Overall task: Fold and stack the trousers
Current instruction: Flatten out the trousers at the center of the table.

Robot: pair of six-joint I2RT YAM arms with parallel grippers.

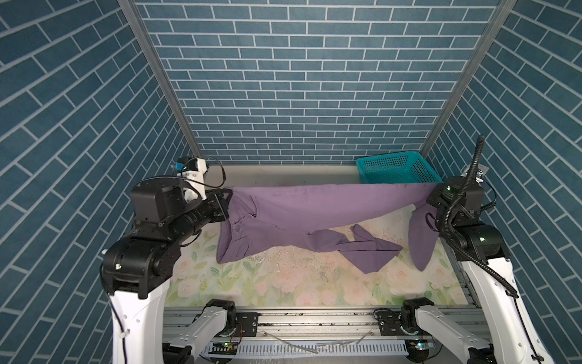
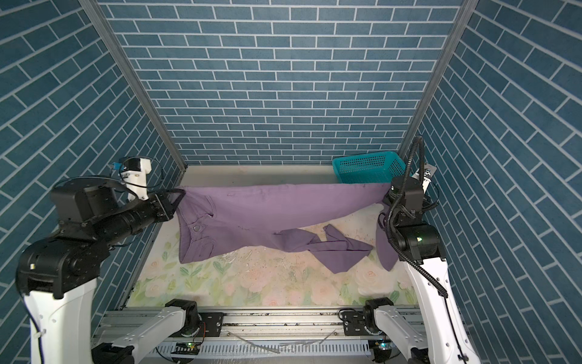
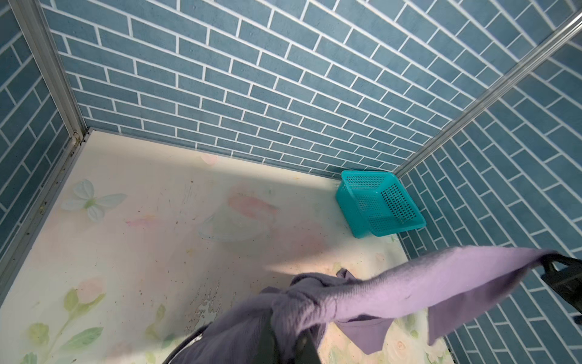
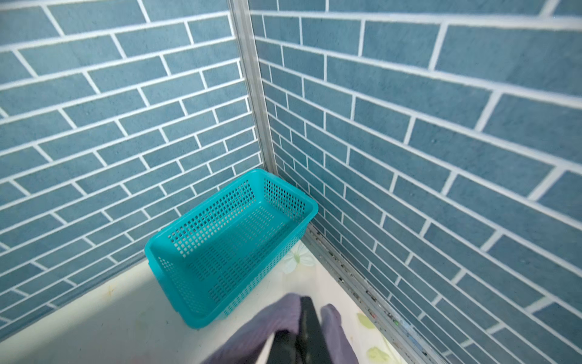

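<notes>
The mauve trousers [image 1: 302, 208] hang stretched in the air between my two grippers, above the floral table, in both top views [image 2: 267, 205]. My left gripper [image 1: 227, 197] is shut on the waistband corner, with the button and pocket end drooping below it. My right gripper [image 1: 436, 193] is shut on one leg, whose end dangles beside the right arm. The other leg sags and lies crumpled on the table [image 1: 362, 249]. In the left wrist view purple cloth [image 3: 425, 283] bunches over the shut jaws. In the right wrist view cloth [image 4: 277, 318] wraps the shut black fingers [image 4: 307, 318].
An empty teal perforated basket [image 1: 396, 168] stands in the far right corner against the walls, just behind the stretched cloth, also in the right wrist view [image 4: 233, 242]. Blue brick-pattern walls enclose three sides of the floral table [image 1: 283, 283]. A metal rail runs along the front.
</notes>
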